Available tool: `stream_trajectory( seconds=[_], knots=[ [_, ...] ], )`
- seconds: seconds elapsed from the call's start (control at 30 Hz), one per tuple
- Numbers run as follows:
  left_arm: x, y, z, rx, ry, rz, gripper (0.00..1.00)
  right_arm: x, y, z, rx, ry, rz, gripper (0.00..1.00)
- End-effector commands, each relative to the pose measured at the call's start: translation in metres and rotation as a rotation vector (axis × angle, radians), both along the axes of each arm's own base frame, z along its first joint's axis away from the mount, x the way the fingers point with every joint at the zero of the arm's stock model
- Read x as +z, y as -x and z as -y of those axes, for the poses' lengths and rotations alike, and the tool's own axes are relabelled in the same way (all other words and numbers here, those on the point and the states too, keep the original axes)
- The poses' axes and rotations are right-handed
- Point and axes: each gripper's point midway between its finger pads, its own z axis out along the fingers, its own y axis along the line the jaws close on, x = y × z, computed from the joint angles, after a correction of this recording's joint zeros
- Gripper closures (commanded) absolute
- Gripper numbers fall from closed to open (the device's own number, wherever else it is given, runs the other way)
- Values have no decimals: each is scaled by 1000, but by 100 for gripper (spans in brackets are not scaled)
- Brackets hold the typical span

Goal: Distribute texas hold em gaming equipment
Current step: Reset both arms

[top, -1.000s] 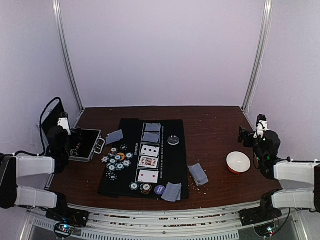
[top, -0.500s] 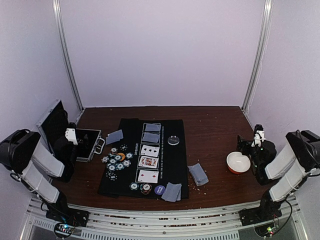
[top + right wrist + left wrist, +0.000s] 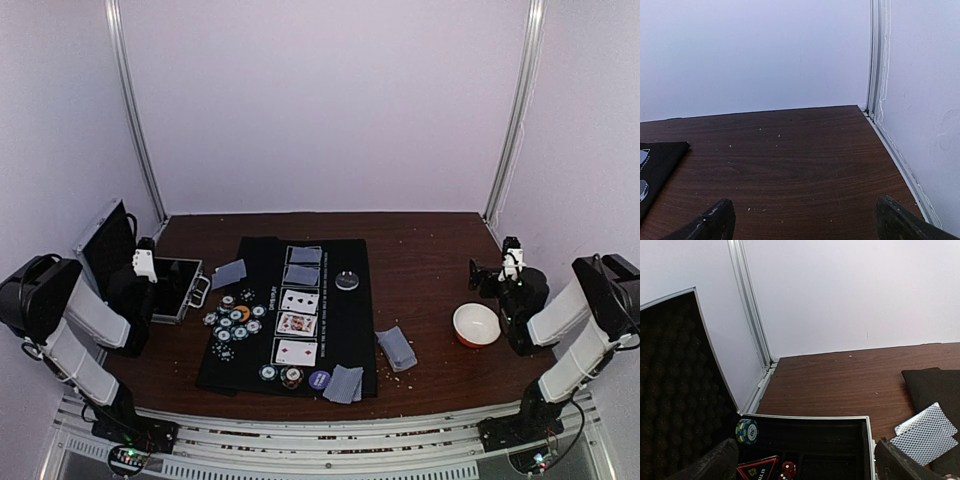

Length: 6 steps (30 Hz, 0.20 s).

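So, L end effector (image 3: 807, 467) and R end effector (image 3: 805, 225) just pulled back+up, both wide, empty; case (image 3: 170, 285) under L; chips (image 3: 235, 320), cards (image 3: 297, 300) on mat (image 3: 350, 320) btwn them, untouched. Prob distribution done, homing.

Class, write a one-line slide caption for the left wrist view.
Open left end effector facing an open case holding a chip stack and red dice, playing cards beside it.

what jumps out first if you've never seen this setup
A black mat covers the middle of the brown table, with a column of playing cards down its middle and a cluster of poker chips on its left side. An open metal case sits at far left, a white bowl on the right.
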Motion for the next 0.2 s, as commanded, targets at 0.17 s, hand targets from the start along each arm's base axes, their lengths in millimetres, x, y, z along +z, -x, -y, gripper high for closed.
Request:
stream_trajectory(
  seconds=[0.17],
  knots=[
    [18,-3,-1,-5,-6,68,2,1,0,6,-25,4,2,0]
  ],
)
